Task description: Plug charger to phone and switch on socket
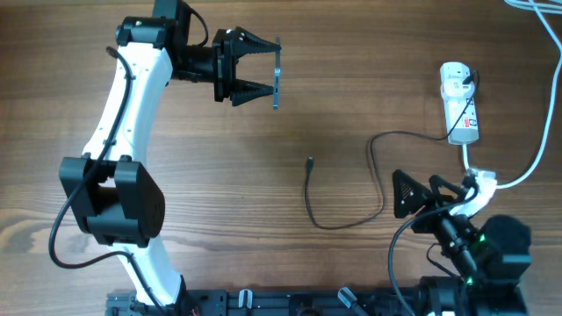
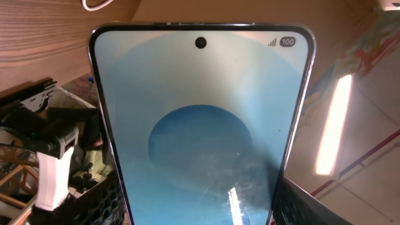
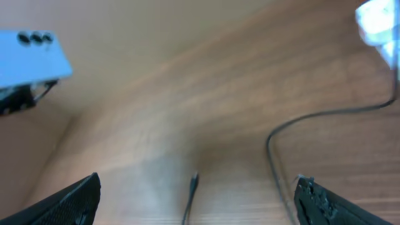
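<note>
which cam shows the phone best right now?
Left wrist: the phone fills the frame, screen toward the camera. Overhead shows it only edge-on, a thin sliver in the left gripper. Right wrist catches just a blurred end of its back, top left.

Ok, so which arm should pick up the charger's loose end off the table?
Right. The right gripper is open and empty, and the charger has its plug tip lying ahead of it, between its fingers in the right wrist view. The left gripper is busy holding the phone.
</note>
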Controlling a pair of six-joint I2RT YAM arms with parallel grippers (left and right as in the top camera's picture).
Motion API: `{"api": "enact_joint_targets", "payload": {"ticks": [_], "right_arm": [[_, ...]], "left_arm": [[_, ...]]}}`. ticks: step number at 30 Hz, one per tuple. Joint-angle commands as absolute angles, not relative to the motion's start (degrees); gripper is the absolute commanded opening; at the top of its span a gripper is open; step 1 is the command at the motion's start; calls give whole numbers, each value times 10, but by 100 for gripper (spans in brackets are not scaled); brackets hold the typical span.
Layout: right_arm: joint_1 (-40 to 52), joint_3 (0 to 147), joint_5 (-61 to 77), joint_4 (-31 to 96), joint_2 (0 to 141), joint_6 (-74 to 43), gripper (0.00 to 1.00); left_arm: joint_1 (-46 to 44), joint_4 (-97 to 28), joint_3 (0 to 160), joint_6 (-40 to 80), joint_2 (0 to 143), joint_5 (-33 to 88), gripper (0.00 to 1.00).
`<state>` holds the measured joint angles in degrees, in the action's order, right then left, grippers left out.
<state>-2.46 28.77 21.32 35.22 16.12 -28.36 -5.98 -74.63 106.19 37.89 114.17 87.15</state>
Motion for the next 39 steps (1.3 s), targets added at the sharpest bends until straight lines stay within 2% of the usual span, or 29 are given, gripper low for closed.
{"api": "enact_joint_targets", "payload": {"ticks": [1,3,5,9,12,15,17,19,23,26,33,39], "right_arm": [[-26,303,291,367,204,-262,100],[-26,309,317,359,222,-241,99],[-26,336,284,388,246,-260,99],[-26,441,233,498,329,-249,99],[-26,542,224,583,424,-191,100],[-26,571,234,596,473,-237,100],[-23,572,286,590,495,-190,100],[-9,585,249,614,518,-194,99],[53,643,90,691,558,-215,99],[139,722,8,748,590,-255,99],[324,811,-99,748,614,-329,99],[422,892,-150,766,693,-349,99]], "left_arm": [[-59,-747,1062,387,1127,903,70],[-59,-746,1062,394,1127,903,70],[-59,-747,1062,395,1127,903,70],[-59,-746,1062,395,1127,903,70],[-59,-747,1062,395,1127,903,70],[-59,-746,1062,395,1127,903,70],[-59,-747,1062,395,1127,903,70],[-59,-747,1062,395,1127,903,70],[-59,-747,1062,395,1127,903,70],[-59,-746,1062,397,1127,903,70],[-59,-747,1062,397,1127,903,70],[-59,-746,1062,397,1127,903,70]]}}
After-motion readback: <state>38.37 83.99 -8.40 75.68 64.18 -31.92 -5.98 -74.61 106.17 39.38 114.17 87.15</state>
